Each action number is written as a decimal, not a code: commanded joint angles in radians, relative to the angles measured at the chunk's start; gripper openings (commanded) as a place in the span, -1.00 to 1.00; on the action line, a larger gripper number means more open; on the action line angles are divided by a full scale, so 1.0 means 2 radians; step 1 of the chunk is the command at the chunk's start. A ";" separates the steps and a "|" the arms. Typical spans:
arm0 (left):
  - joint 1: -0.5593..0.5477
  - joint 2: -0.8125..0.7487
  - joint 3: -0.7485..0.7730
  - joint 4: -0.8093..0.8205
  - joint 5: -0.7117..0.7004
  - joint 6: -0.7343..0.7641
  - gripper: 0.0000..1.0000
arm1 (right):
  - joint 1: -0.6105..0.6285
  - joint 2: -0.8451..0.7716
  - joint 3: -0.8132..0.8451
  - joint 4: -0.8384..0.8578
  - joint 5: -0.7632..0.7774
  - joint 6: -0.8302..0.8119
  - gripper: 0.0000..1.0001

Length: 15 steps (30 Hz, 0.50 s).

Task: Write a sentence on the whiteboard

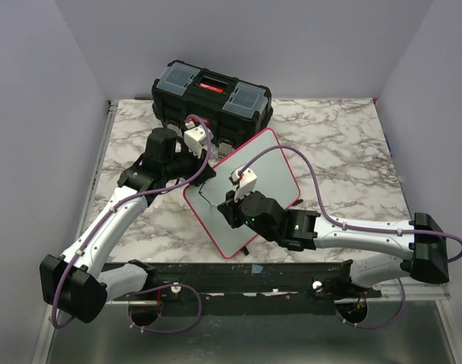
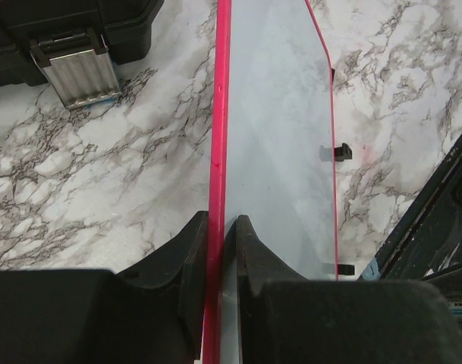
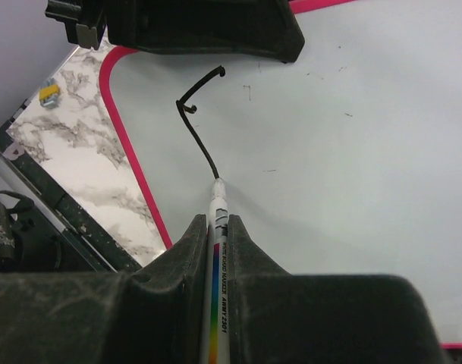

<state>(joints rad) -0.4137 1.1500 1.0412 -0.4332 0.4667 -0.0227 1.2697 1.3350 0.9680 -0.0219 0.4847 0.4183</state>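
The whiteboard (image 1: 261, 182), white with a thin red rim, lies tilted in the middle of the table. My left gripper (image 2: 217, 227) is shut on its red rim at the board's upper left edge (image 1: 208, 168). My right gripper (image 3: 215, 221) is shut on a white board marker (image 3: 218, 243) with a rainbow stripe. The marker's tip touches the whiteboard (image 3: 352, 152). The sentence (image 3: 199, 121) is only one curved black stroke with a small hook, running from near the left gripper down to the tip. The same stroke shows in the top view (image 1: 205, 194).
A black toolbox (image 1: 212, 95) with a red latch stands at the back of the marble table (image 1: 344, 144); its metal latch (image 2: 77, 72) is close to the board. The black front rail (image 1: 238, 277) runs along the near edge. The board's small black feet (image 2: 342, 152) show.
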 commanded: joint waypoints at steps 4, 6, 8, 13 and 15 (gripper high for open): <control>0.000 -0.011 0.002 0.013 -0.024 0.028 -1.00 | -0.001 -0.016 -0.001 -0.034 -0.008 0.005 -0.99; 0.000 -0.011 0.002 0.013 -0.025 0.028 -1.00 | -0.001 -0.021 0.003 -0.031 -0.008 0.004 -0.99; 0.000 -0.011 0.002 0.013 -0.026 0.026 -1.00 | -0.001 -0.025 0.006 -0.026 -0.007 0.004 -0.99; 0.000 -0.011 0.002 0.013 -0.027 0.025 -1.00 | -0.001 -0.028 0.015 -0.012 -0.007 0.000 -0.99; 0.000 -0.012 0.002 0.013 -0.026 0.025 -1.00 | -0.001 -0.023 0.020 -0.008 -0.007 -0.002 -0.99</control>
<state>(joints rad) -0.4145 1.1488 1.0412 -0.4282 0.4671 -0.0265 1.2694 1.2938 0.9730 -0.0547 0.4797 0.4191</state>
